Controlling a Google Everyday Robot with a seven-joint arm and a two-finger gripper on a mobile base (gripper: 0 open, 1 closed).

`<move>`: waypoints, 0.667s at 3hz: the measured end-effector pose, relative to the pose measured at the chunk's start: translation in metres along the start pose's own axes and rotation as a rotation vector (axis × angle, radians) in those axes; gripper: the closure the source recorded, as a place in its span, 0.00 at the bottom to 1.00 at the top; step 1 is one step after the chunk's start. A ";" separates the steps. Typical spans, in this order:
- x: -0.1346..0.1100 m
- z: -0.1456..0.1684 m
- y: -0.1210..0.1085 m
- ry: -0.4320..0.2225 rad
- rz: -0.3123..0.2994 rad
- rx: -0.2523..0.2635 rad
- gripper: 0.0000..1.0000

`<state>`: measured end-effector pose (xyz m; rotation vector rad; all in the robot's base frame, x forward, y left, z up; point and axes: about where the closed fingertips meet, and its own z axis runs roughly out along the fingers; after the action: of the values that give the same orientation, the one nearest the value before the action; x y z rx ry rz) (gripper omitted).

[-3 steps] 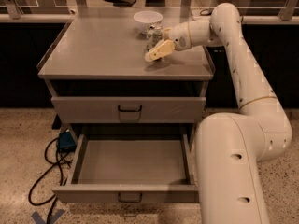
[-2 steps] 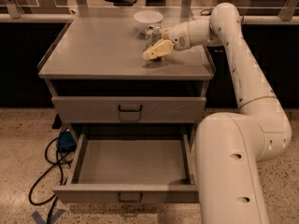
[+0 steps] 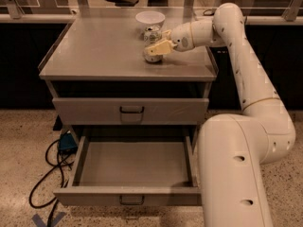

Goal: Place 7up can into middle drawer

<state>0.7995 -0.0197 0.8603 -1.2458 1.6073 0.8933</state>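
The 7up can [image 3: 152, 32], silvery with a mottled label, stands upright on the grey cabinet top [image 3: 104, 51], just in front of the white bowl [image 3: 150, 18]. My gripper [image 3: 154, 48] reaches in from the right at the can's mid-height and covers the can's middle, so only its top and base show. The middle drawer [image 3: 135, 167] is pulled open below, and its tray-like inside holds nothing. Its dark handle [image 3: 131, 200] is at the front centre.
A closed drawer [image 3: 130, 110] with a flat front and a handle sits above the open one. My white arm and base [image 3: 236, 174] stand close to the right of the open drawer. Black cables and a blue box [image 3: 66, 143] lie on the floor at the left.
The gripper has moved a little left across the cabinet top and now overlaps the can. The can has shifted slightly left; the bowl and drawers have not moved.
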 end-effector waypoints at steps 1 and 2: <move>0.000 0.000 0.000 0.001 0.000 0.000 0.89; 0.001 -0.006 0.003 0.092 0.024 0.009 1.00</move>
<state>0.7952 -0.0248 0.8613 -1.2806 1.7000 0.8529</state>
